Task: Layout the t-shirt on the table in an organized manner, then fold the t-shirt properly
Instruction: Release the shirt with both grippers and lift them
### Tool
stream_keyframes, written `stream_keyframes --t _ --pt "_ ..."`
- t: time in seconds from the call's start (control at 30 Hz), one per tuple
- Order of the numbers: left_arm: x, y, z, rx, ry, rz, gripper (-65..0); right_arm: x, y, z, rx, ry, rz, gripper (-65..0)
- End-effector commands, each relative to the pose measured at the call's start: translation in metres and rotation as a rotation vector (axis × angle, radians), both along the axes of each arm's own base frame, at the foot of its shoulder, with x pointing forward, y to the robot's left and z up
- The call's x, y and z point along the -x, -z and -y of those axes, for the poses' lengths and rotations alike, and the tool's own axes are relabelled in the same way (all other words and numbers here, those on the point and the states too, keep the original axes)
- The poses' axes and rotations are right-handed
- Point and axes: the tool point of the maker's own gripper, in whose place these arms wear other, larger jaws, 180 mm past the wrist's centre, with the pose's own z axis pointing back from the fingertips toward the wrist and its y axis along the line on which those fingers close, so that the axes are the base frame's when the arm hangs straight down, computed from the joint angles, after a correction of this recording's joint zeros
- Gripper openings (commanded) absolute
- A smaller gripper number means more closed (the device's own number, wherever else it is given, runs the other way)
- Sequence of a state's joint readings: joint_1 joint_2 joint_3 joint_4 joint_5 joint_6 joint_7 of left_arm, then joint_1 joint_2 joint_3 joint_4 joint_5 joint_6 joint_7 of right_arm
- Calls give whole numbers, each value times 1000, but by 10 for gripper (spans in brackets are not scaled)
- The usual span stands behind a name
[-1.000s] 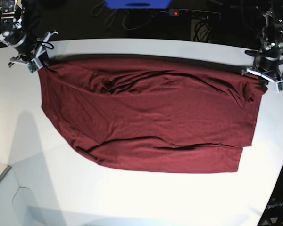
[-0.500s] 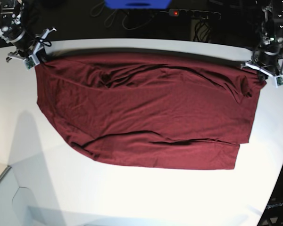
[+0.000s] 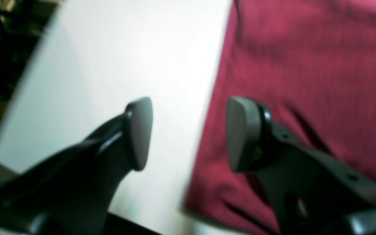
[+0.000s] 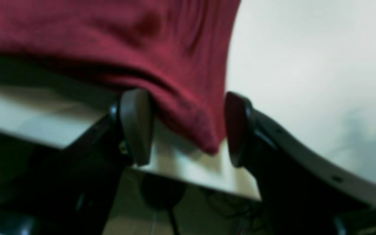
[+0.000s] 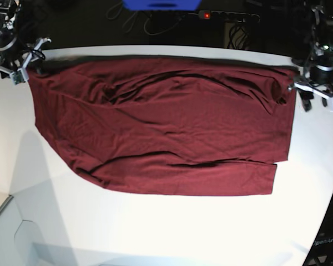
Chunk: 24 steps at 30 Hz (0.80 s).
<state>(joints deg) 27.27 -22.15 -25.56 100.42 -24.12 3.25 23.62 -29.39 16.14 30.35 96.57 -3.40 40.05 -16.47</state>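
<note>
My left gripper (image 3: 188, 133) stands with its jaws wide apart and nothing between them: through the gap I see bare white table (image 3: 126, 65), and the straight side edge of the t-shirt (image 3: 305, 81) runs just under my right-hand pad (image 3: 240, 133), which hangs over the cloth without pinching it. My right gripper (image 4: 188, 127) is spread just as wide; a drooping corner of the t-shirt (image 4: 126, 36) hangs down between the two pads (image 4: 135, 124), close to the left one and maybe brushing it, but neither pad presses on it, so I have hold of nothing there either. That corner sits right at the table's far edge, with dark floor and cables showing below the rim. In the base view the t-shirt (image 5: 166, 122) lies spread wide and mostly flat across the far half of the table (image 5: 172, 233), its long top edge running along the far rim from my right gripper (image 5: 14, 61) at that view's left to my left gripper (image 5: 319, 91) at its right. Soft creases cross the upper part of the cloth and a long fold runs near its lower hem, where one layer steps out past another at the lower right corner
</note>
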Motion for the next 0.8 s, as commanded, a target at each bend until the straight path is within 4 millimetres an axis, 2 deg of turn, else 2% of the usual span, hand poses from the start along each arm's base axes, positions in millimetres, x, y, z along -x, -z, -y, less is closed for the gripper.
stream_keyframes --t 0.0,0.07,0.17,0.3,0.43,0.57,0.77 --pt "-6 -22 -9 -30 -23 70 -310 -5 -11 3 6 -2 37 -304" --pt "-7 -41 -20 -44 -71 127 -309 -6 -14 5 13 3 43 -304" --pt "-17 -61 -28 -51 -103 198 -309 -5 -13 5 14 0 40 -303" --pt "-29 -70 -29 -49 -107 236 -309 -2 -11 5 15 3 29 -303" --pt "-45 -70 -30 -21 -119 262 -309 0 -10 6 17 5 23 -303" --pt "-68 -58 -23 23 -111 259 -309 3 -9 7 18 7 16 -304" --pt "-114 -25 -10 106 -97 212 -308 8 -22 36 61 79 42 -304"
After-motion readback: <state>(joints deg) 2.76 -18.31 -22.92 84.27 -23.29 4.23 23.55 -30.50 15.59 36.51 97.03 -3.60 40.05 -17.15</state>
